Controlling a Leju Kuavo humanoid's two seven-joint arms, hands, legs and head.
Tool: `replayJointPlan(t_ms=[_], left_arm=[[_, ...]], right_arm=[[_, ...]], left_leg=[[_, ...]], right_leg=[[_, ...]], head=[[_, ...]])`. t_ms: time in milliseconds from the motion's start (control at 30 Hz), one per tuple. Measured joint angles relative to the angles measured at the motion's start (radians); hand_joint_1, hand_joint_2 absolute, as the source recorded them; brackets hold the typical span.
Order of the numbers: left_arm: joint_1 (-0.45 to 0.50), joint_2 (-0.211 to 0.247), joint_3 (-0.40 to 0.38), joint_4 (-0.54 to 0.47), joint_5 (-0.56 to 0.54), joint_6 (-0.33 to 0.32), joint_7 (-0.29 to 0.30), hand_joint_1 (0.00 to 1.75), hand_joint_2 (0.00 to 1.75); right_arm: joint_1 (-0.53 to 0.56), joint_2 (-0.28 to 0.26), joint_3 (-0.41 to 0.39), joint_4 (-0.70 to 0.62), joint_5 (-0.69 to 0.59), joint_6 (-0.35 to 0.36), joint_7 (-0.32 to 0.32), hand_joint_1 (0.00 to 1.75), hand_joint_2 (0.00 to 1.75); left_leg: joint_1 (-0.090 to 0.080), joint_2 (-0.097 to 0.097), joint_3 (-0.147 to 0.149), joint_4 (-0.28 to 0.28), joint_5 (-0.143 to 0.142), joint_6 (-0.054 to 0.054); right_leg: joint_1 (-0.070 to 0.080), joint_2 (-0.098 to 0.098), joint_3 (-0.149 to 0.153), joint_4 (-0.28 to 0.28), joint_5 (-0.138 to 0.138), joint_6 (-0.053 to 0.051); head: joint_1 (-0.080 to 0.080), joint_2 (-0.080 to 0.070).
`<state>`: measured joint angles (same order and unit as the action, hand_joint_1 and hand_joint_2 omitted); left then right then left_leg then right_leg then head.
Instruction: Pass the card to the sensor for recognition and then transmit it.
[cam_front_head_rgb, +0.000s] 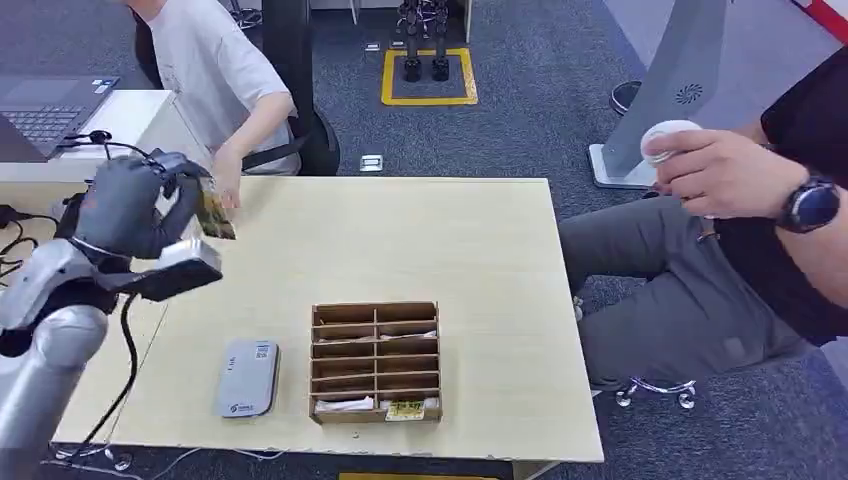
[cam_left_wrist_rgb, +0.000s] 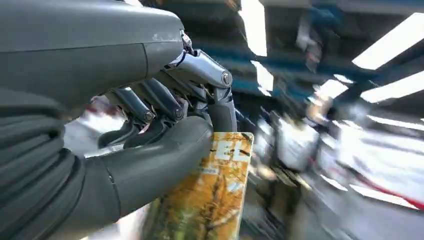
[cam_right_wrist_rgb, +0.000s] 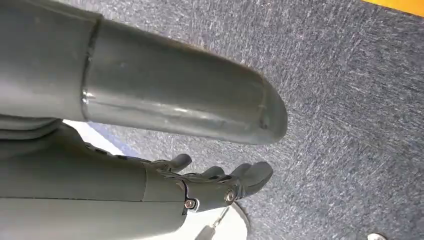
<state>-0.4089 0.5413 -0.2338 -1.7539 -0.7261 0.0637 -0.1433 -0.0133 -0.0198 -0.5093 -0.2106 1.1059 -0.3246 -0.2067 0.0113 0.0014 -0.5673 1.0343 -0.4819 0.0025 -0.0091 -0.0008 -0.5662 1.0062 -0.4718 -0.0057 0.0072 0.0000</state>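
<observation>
The robot's left hand (cam_front_head_rgb: 125, 205) is raised above the left edge of a pale wooden table (cam_front_head_rgb: 480, 260), its thumb and fingers clamped on a card (cam_front_head_rgb: 213, 213) with a yellow and orange picture on it. In the left wrist view the thick grey thumb presses the card (cam_left_wrist_rgb: 210, 195) against the darker fingers (cam_left_wrist_rgb: 220, 107), and most of the card sticks out past them. A person in a white shirt (cam_front_head_rgb: 215, 70) sits just beyond the held card, one hand (cam_front_head_rgb: 227, 183) resting on the table's far edge close to it. On the table near the robot lies a flat grey sensor (cam_front_head_rgb: 247, 377), and just beside it stands a brown cardboard box with compartments (cam_front_head_rgb: 376, 361), some holding cards. A second person sits to the right of the table, holding a white object (cam_front_head_rgb: 668, 138). The right hand (cam_right_wrist_rgb: 210, 187) hangs over grey carpet, empty, with its fingers apart.
</observation>
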Motion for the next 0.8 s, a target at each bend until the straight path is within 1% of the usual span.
replayJointPlan(t_ms=[33, 100, 167, 267, 367, 433, 533, 667, 800], left_arm=[[-0.021, 0.0, 0.014, 0.023, -0.042, 0.011, 0.019, 1.75, 1.75], [-0.062, -0.002, 0.02, 0.093, -0.159, 0.056, 0.07, 1.75, 1.75], [-0.096, -0.01, 0.019, 0.169, -0.235, 0.086, 0.111, 1.75, 1.75], [-0.139, -0.033, 0.016, 0.291, -0.293, 0.111, 0.151, 1.75, 1.75], [-0.17, -0.063, 0.008, 0.403, -0.35, 0.151, 0.199, 1.75, 1.75], [-0.181, -0.079, 0.003, 0.456, -0.367, 0.167, 0.211, 1.75, 1.75], [-0.19, -0.1, 0.001, 0.516, -0.376, 0.172, 0.22, 1.75, 1.75], [-0.196, -0.113, 0.001, 0.558, -0.381, 0.172, 0.221, 1.75, 1.75], [-0.2, -0.124, 0.001, 0.578, -0.387, 0.172, 0.222, 1.75, 1.75]], right_arm=[[-0.001, 0.001, 0.0, 0.0, 0.008, 0.0, 0.003, 0.0, 0.0], [-0.007, 0.003, 0.0, 0.0, 0.024, 0.002, 0.01, 0.0, 0.0], [-0.015, 0.006, 0.0, 0.0, 0.034, 0.005, 0.012, 0.0, 0.0], [-0.025, 0.009, 0.0, -0.002, 0.04, 0.007, 0.013, 0.0, 0.0], [-0.03, 0.012, 0.0, -0.002, 0.045, 0.006, 0.013, 0.0, 0.0], [-0.03, 0.013, 0.0, -0.002, 0.046, 0.004, 0.014, 0.0, 0.0], [-0.029, 0.013, 0.0, -0.002, 0.046, 0.001, 0.014, 0.0, 0.0], [-0.027, 0.014, 0.0, -0.002, 0.046, 0.0, 0.016, 0.0, 0.0], [-0.026, 0.014, 0.0, -0.002, 0.046, 0.0, 0.016, 0.0, 0.0]], left_leg=[[0.0, 0.0, 0.0, 0.0, 0.0, 0.0], [0.0, 0.0, 0.0, 0.0, 0.001, 0.0], [0.0, 0.0, 0.0, 0.0, 0.002, 0.0], [0.0, 0.0, -0.001, 0.0, 0.002, 0.0], [0.0, 0.0, -0.002, 0.0, 0.003, 0.0], [0.0, 0.001, -0.002, 0.0, 0.003, 0.0], [0.0, 0.001, -0.003, 0.0, 0.003, 0.0], [0.0, 0.001, -0.003, 0.0, 0.003, 0.0], [0.0, 0.001, -0.004, 0.0, 0.003, 0.0]], right_leg=[[0.0, 0.0, 0.0, 0.0, 0.0, 0.0], [0.0, 0.0, 0.0, 0.0, 0.001, 0.0], [0.0, 0.0, -0.001, 0.0, 0.002, 0.0], [0.0, 0.001, -0.002, 0.0, 0.003, 0.0], [0.0, 0.001, -0.003, 0.0, 0.004, 0.0], [0.0, 0.001, -0.003, 0.0, 0.004, 0.0], [0.0, 0.002, -0.003, 0.0, 0.004, 0.0], [0.0, 0.002, -0.004, 0.0, 0.004, 0.0], [0.0, 0.002, -0.005, 0.0, 0.004, 0.0]], head=[[0.0, 0.0], [0.001, 0.0], [0.0, 0.0], [0.0, 0.0], [0.0, 0.0], [0.0, 0.0], [0.0, 0.0], [0.0, 0.0], [0.0, 0.0]])
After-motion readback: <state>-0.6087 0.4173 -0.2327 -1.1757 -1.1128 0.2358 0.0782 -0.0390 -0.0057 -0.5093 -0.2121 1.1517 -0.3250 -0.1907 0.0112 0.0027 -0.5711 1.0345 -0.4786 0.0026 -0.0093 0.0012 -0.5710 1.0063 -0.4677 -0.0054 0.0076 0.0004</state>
